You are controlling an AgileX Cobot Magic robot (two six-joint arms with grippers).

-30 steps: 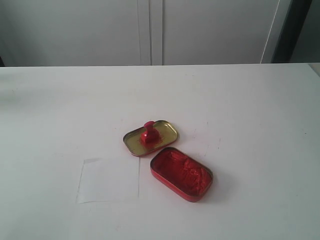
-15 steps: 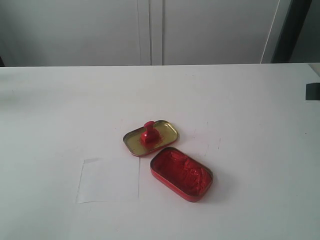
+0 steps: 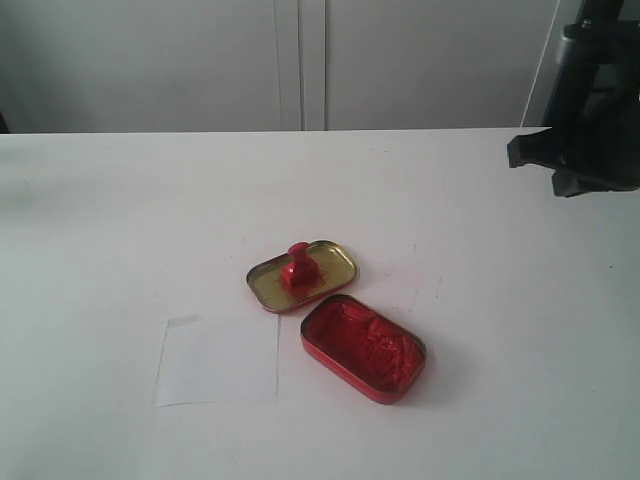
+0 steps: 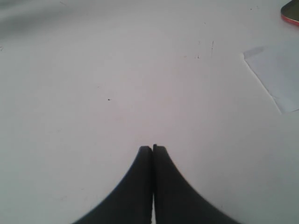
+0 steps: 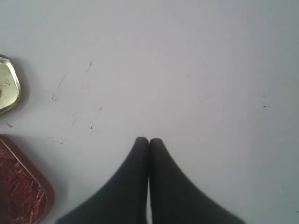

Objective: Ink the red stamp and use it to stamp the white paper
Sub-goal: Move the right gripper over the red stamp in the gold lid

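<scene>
Your red stamp (image 3: 297, 266) stands upright, knob up, inside the gold tin lid (image 3: 262, 285) near the middle of the white table (image 3: 120, 220). Take that lid as your landmark. The red ink tin (image 3: 303, 335) lies open just beside it, on the near right, its ink surface rough and creased. The white paper (image 3: 218, 360) lies flat a little apart from the lid, on the near left, with faint edges against the table.

Your left gripper (image 4: 153, 148) has its fingers pressed together with nothing between them. It hangs over bare table, with a corner of the paper and a sliver of tin rim in its wrist view. Your right gripper (image 5: 149, 140) is likewise pressed together and empty, over bare table near the lid and ink tin and touching neither.

A second ago the exterior view had no arm in it, and half a second ago only a dark sliver at the right edge. Now the right arm (image 3: 590, 120) shows there, well to the right of the lid and above the table. Stamp, lid, tin and paper lie as they did.
</scene>
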